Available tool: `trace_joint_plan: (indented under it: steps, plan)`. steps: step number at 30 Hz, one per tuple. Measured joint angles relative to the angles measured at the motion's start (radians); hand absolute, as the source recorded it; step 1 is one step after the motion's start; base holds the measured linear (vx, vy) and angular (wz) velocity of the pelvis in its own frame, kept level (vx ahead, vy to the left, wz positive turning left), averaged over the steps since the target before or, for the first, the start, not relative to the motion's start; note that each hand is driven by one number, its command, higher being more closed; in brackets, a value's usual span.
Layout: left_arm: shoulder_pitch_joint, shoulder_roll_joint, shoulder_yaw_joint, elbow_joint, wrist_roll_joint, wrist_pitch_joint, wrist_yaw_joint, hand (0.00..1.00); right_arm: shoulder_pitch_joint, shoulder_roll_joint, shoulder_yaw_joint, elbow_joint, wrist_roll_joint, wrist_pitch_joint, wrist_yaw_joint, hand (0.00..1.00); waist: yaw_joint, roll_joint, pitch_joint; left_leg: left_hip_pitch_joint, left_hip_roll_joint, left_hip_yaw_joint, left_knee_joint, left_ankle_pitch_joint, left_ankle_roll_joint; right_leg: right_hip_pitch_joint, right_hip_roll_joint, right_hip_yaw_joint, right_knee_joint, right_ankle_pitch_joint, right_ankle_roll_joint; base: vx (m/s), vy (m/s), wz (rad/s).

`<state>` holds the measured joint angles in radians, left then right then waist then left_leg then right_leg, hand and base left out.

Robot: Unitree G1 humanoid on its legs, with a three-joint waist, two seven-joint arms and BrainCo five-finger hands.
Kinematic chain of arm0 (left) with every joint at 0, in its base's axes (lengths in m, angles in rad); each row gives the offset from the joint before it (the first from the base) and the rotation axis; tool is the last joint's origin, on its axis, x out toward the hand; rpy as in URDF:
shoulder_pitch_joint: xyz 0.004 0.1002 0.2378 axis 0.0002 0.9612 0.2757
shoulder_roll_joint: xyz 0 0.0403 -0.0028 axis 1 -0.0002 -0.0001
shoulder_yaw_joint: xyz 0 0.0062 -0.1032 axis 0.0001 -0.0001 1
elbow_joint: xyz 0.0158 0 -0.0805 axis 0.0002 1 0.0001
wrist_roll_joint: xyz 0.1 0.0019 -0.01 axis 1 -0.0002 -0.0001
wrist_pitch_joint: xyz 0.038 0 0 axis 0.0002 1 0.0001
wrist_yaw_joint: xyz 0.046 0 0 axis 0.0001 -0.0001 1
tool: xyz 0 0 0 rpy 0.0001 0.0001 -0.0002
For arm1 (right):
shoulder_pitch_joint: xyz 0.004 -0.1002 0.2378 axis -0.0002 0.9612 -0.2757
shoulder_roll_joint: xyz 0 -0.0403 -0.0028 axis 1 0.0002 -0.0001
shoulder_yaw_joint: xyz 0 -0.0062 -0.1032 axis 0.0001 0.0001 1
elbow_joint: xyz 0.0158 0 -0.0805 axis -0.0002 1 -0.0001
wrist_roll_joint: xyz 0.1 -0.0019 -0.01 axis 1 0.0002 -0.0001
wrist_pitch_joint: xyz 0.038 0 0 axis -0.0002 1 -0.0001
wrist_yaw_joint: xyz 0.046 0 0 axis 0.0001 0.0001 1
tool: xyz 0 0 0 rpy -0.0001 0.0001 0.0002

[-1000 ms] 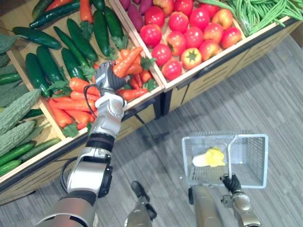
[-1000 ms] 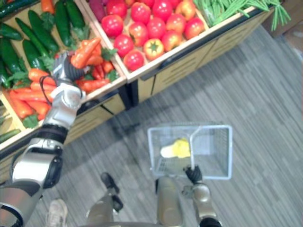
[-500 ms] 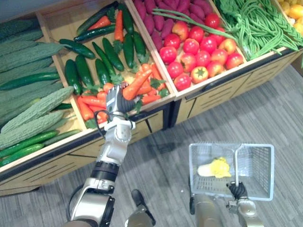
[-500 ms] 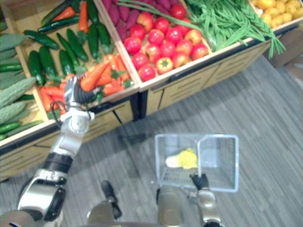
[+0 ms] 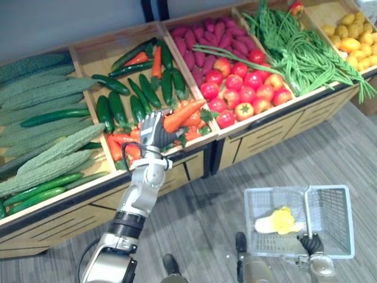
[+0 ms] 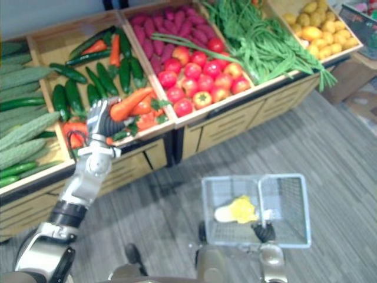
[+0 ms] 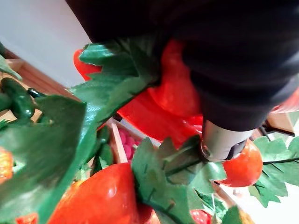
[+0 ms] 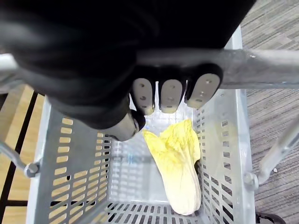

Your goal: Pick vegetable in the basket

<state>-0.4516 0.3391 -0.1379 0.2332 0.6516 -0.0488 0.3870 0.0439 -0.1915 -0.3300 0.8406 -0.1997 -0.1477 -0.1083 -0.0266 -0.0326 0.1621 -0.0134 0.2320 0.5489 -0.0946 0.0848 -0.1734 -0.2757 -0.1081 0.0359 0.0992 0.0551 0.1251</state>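
While the left hand (image 5: pixel 154 128) hangs over the bench (image 5: pixel 271 127) front edge, its fingers (image 7: pixel 223 142) are curled tight round a carrot (image 5: pixel 184 115). Carrot slants out of the fist toward the tomatoes (image 5: pixel 247 88). It sits over the carrot pile (image 5: pixel 121 141) at the front of the cucumber bin; can't tell if it touches the pile. Left wrist view: orange carrot skin and green leaf tops (image 7: pixel 154 182) packed close against the dark cover, one silver finger pressed in among them

Right hand (image 5: pixel 311 243) is well in front of the bench, over the grey floor (image 5: pixel 194 224). Its fingers (image 8: pixel 170 95) are wrapped fully round the handle (image 5: pixel 306 206) of a pale grey slotted basket (image 5: pixel 344 250), which hangs below the hand. Inside: one yellow napa cabbage (image 8: pixel 180 172) lying on the basket bottom, on the handle's side toward the bench's cucumber end

On the bench, left end to right end: bitter gourds (image 5: pixel 53 150), cucumbers (image 5: pixel 118 106) with the carrots in front, purple sweet potatoes (image 5: pixel 206 38) behind the tomatoes, green beans (image 5: pixel 300 50), yellow fruit (image 5: pixel 347 35)
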Motion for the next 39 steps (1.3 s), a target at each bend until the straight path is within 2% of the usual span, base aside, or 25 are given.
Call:
trace_joint_plan:
  steps: [5,7,11,14,16,18,21,23,27,32,39]
  plan:
    - [0.029,0.021,-0.027,-0.076,0.002,-0.038,-0.009,1.0,0.023,-0.042,-0.019,-0.001,-0.065,0.014,0.0,1.0,0.0,0.002,-0.032,0.001,-0.002,0.002,0.0,0.0,0.0,0.004,-0.001,0.004,-0.01,0.004,0.005,0.01,0.001,0.0]
    - [0.029,0.046,-0.043,-0.119,0.003,-0.042,-0.012,1.0,0.027,-0.091,-0.019,-0.005,-0.112,0.018,0.0,1.0,0.0,0.003,-0.036,0.007,-0.002,0.003,-0.001,0.0,0.0,0.01,-0.001,0.004,-0.012,0.005,0.006,0.03,0.003,-0.01]
    - [0.035,0.095,-0.099,-0.178,0.029,-0.087,-0.022,1.0,0.028,-0.192,-0.019,-0.012,-0.154,0.019,0.007,1.0,-0.002,0.005,-0.055,0.02,-0.003,0.017,-0.004,-0.003,-0.003,0.02,0.001,0.017,-0.026,0.01,0.013,0.03,0.003,-0.09]
    - [0.037,0.103,-0.138,-0.225,0.031,-0.122,-0.038,1.0,0.046,-0.233,-0.019,-0.068,-0.157,0.019,0.026,1.0,-0.007,0.01,-0.067,0.021,-0.003,0.02,-0.005,-0.004,-0.003,0.02,0.002,0.022,-0.03,0.011,0.014,0.02,0.0,-0.04]
    - [0.037,0.112,-0.157,-0.244,0.031,-0.147,-0.043,1.0,0.046,-0.251,-0.014,-0.123,-0.174,0.018,0.035,1.0,-0.023,0.015,-0.073,0.024,-0.003,0.024,-0.005,-0.004,-0.003,0.02,0.003,0.026,-0.03,0.012,0.015,0.02,-0.001,-0.08]
    - [0.038,0.144,-0.192,-0.261,0.031,-0.159,-0.049,1.0,0.044,-0.283,0.012,-0.181,-0.192,0.014,0.045,1.0,-0.026,0.017,-0.075,0.037,-0.003,0.044,-0.005,-0.007,-0.007,0.02,0.008,0.044,-0.031,0.013,0.017,0.02,0.002,-0.24]
    - [0.038,0.181,-0.248,-0.287,0.029,-0.192,-0.069,1.0,0.042,-0.386,0.111,-0.271,-0.195,0.001,0.075,1.0,-0.031,0.017,-0.089,0.05,-0.004,0.073,-0.005,-0.013,-0.012,0.02,0.016,0.073,-0.049,0.022,0.023,0.03,-0.001,-0.3]
    - [0.038,0.189,-0.294,-0.302,0.019,-0.219,-0.091,1.0,0.022,-0.466,0.184,-0.303,-0.196,-0.027,0.096,1.0,-0.04,0.017,-0.091,0.063,-0.004,0.095,-0.005,-0.018,-0.013,0.021,0.022,0.092,-0.052,0.028,0.021,0.03,-0.004,-0.27]
    - [0.04,0.199,-0.373,-0.304,0.014,-0.244,-0.132,1.0,-0.04,-0.541,0.32,-0.336,-0.198,-0.048,0.137,1.0,-0.049,0.018,-0.096,0.103,-0.004,0.154,-0.001,-0.031,-0.021,0.021,0.04,0.146,-0.053,0.039,0.021,0.04,0.004,-0.44]
    - [0.044,0.2,-0.483,-0.303,-0.019,-0.277,-0.179,1.0,-0.123,-0.647,0.561,-0.453,-0.234,-0.091,0.206,1.0,-0.053,0.025,-0.104,0.177,-0.004,0.281,-0.001,-0.06,-0.045,0.021,0.076,0.252,-0.051,0.044,0.023,0.01,0.018,-0.66]
    - [0.04,0.161,-0.567,-0.294,-0.02,-0.293,-0.234,1.0,-0.192,-0.742,0.751,-0.555,-0.231,-0.144,0.3,1.0,-0.057,0.029,-0.109,0.208,0.008,0.352,0.047,-0.107,-0.059,0.021,0.096,0.306,-0.046,0.043,0.023,0.0,0.034,-0.31]
